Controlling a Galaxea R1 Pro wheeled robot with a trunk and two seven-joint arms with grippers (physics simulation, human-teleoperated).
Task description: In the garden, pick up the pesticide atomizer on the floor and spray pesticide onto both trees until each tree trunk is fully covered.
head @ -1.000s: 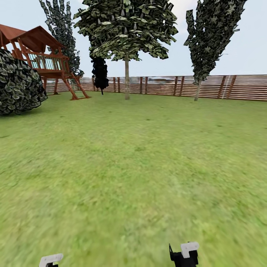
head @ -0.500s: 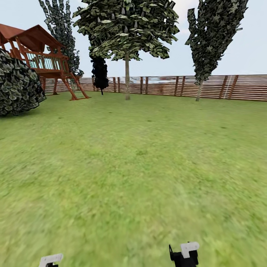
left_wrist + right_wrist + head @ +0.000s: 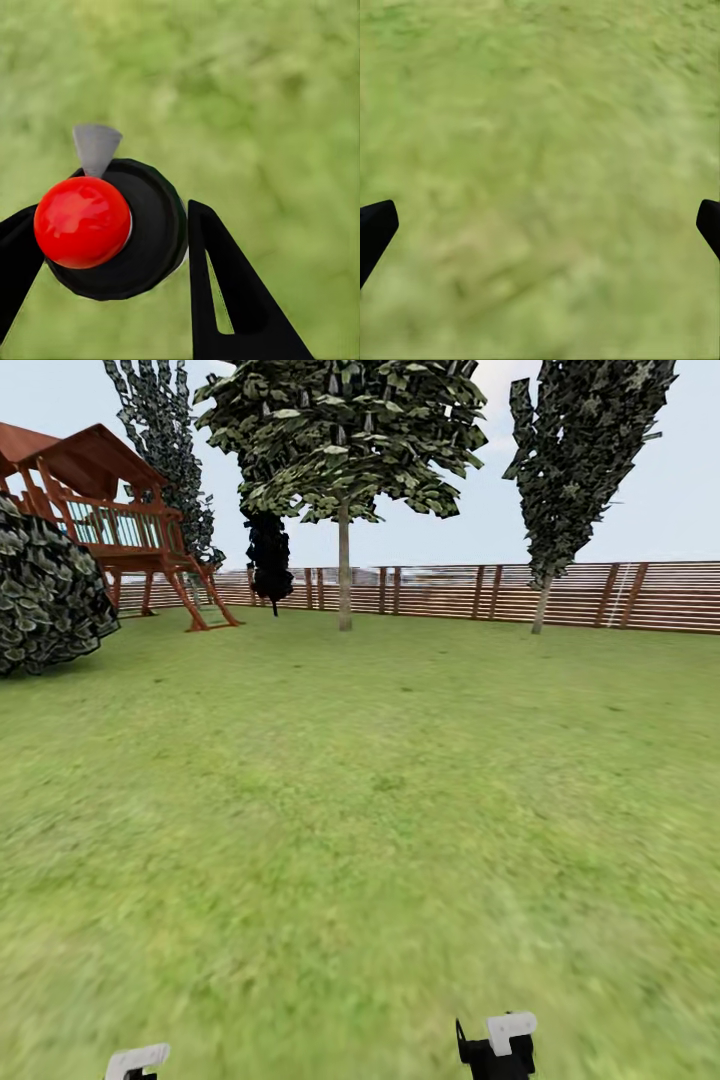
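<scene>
- Pesticide atomizer (image 3: 112,229): sits between the fingers of the left end effector (image 3: 105,277), seen from above in the left wrist view — round black body, red ball top, small grey tab sticking out at one side. Held off the grass, not on the floor.
- Left end effector: clamped on the atomizer; dark fingers press the black body on both sides, approx. at its widest part.
- Right end effector (image 3: 540,225): spread wide, nothing between the fingers, just lawn (image 3: 540,135) below.
- Handling, as a guess: rigid plastic, prob. light to moderate w/ liquid inside; smooth round wall could slip or rotate in the grip. Best hold is on the black body, below the red top, leaving the grey tab free, which looks like the nozzle or trigger.
- Tree (image 3: 343,460) w/ bare grey-brown trunk (image 3: 344,575) stands far off, near the fence (image 3: 600,595) at the lawn's back edge. Playhouse (image 3: 110,510) and bush (image 3: 50,600) at the far left.
- No spray specks visible; trunk looks untreated. Robot is well apart from it, so approach comes first.
</scene>
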